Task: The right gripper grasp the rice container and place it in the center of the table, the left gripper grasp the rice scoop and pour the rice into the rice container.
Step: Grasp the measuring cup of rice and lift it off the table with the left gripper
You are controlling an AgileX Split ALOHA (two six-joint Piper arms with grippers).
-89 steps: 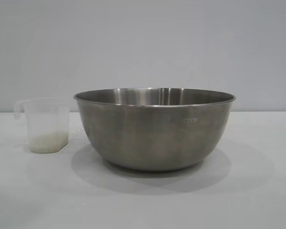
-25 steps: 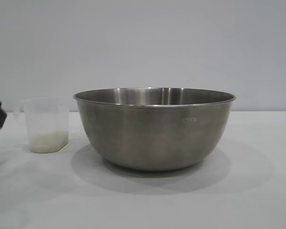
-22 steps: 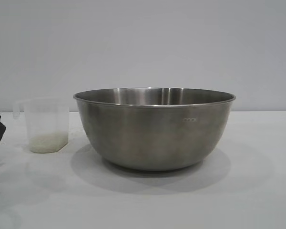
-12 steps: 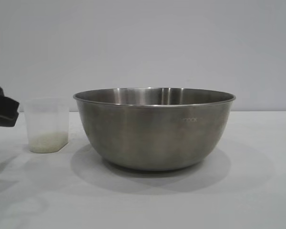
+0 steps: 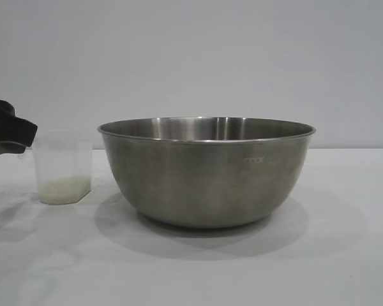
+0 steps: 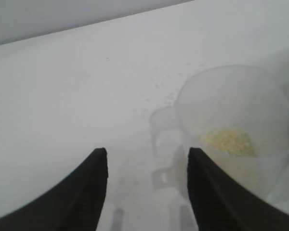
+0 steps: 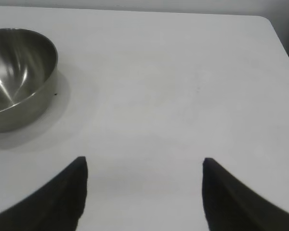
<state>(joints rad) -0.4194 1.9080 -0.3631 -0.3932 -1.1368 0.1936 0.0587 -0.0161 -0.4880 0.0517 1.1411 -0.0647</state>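
Note:
The rice container [image 5: 207, 172], a wide steel bowl, stands in the middle of the white table [image 5: 345, 255]. To its left stands the rice scoop [image 5: 62, 167], upright, with rice [image 5: 65, 187] in its bottom. My left gripper [image 5: 20, 135] reaches in from the left edge, right at the scoop's handle side. In the left wrist view this gripper [image 6: 147, 152] is open, the scoop's handle [image 6: 166, 144] lies between its fingers, and the rice [image 6: 226, 140] shows inside the scoop [image 6: 231, 106]. My right gripper [image 7: 144, 161] hangs open over bare table, well away from the rice container [image 7: 19, 77].
A few loose grains [image 6: 164, 89] lie on the table beside the scoop. The table's edge and rounded corner [image 7: 272, 24] show in the right wrist view. A plain grey wall [image 5: 191, 57] stands behind the table.
My left gripper has come in from the left edge, higher and closer to the scoop, and now covers its handle in the exterior view. Bowl and scoop have not moved.

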